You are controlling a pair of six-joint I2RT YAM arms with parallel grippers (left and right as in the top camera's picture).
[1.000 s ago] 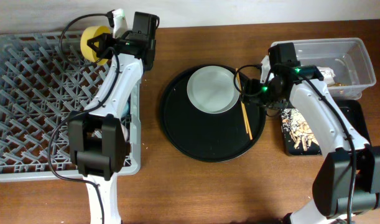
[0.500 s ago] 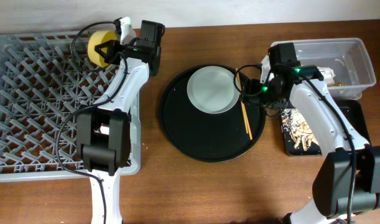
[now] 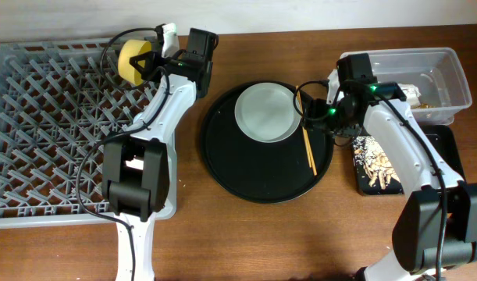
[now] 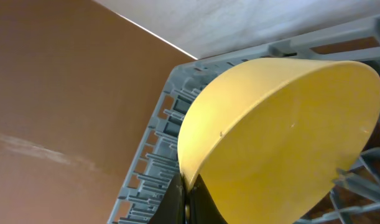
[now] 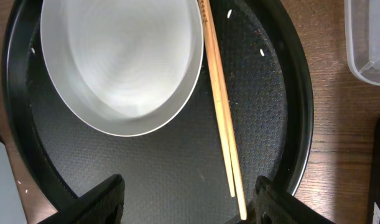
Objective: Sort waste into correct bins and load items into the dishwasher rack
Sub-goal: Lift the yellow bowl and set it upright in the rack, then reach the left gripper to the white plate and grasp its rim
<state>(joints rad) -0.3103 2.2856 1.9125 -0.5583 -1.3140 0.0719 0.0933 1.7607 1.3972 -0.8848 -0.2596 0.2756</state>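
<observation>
Above the grey rack (image 3: 51, 117), smooth yellow bowl (image 3: 131, 61), rim tight in left claw (image 3: 147, 62).

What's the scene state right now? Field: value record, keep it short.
left hand: shut on the rim of the yellow bowl, at the back right corner of the rack
right hand: open, empty, above the chopsticks
plate: empty, on the round black tray
chopsticks: on the round black tray, along the plate's right edge
clear tub: far right of table
shallow black tray: holds scraps, in front of the clear tub
</observation>
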